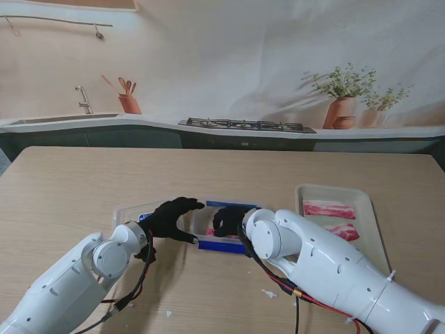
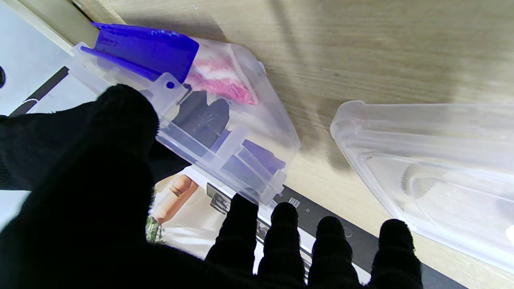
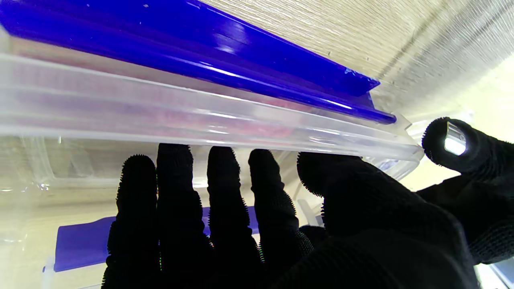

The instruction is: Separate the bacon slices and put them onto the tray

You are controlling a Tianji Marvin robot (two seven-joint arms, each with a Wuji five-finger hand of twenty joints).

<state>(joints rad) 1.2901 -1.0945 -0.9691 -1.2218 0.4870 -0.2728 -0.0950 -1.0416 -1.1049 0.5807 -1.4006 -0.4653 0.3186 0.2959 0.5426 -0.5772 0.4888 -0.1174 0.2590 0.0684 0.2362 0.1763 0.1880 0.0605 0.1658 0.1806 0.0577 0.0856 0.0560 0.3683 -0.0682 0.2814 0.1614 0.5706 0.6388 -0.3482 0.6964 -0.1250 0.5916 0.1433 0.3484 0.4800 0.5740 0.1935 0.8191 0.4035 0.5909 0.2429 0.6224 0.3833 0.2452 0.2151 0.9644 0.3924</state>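
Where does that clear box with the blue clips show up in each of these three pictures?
Stand view: the clear box sits mid-table between the left hand and right hand.
Left wrist view: the box lies just past the fingers, pink bacon inside.
Right wrist view: its wall fills the frame.
Shared landmark: the blue clip.

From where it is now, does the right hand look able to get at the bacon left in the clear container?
Probably yes. The right hand is already inside the open container, whose lid lies off beside it. The pink bacon shows just past the fingers, with nothing visible covering it.
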